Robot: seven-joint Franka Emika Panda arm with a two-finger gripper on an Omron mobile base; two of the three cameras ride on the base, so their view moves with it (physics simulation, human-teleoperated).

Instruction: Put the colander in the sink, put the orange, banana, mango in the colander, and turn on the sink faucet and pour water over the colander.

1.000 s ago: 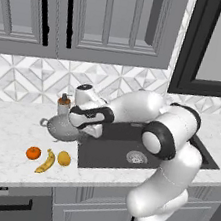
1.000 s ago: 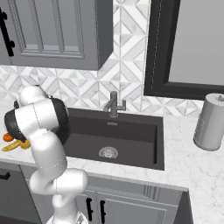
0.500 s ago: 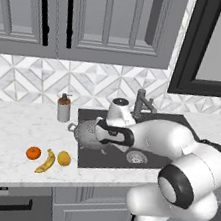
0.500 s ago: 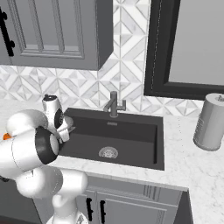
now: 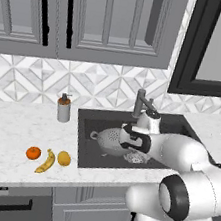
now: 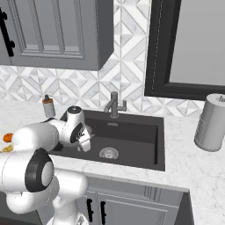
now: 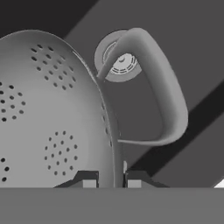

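While the colander (image 5: 112,140) hangs over the left part of the sink (image 5: 88,152) in the left base view, tilted with one loop handle toward the left wall, the hand view brings it up close: its perforated bowl (image 7: 48,113) takes up the left side, its rim runs down between the two finger tips, and one loop handle curves out to the right over the round silver drain (image 7: 120,60) on the dark basin floor. There the gripper (image 7: 108,180) is narrowed onto the rim, one tip inside the bowl and one outside, so it holds the colander by its edge. From the right base view the gripper (image 6: 85,141) sits above the sink's (image 6: 132,151) left end beside the drain (image 6: 108,153), but the arm hides most of the colander. On the white marble counter (image 5: 8,131) left of the basin, the left base view shows three fruits in a row, well apart from the colander: one orange (image 5: 33,153), one banana (image 5: 46,161) just beside it, and one mango (image 5: 64,158) nearest the sink. One sink faucet (image 5: 142,104) stands behind the basin, and one soap dispenser (image 5: 63,109) stands at the back left corner. Most of the orange (image 6: 7,137) and part of the banana peek past the arm in the right base view, which adds one grey cylindrical canister (image 6: 212,122) on the counter at far right.
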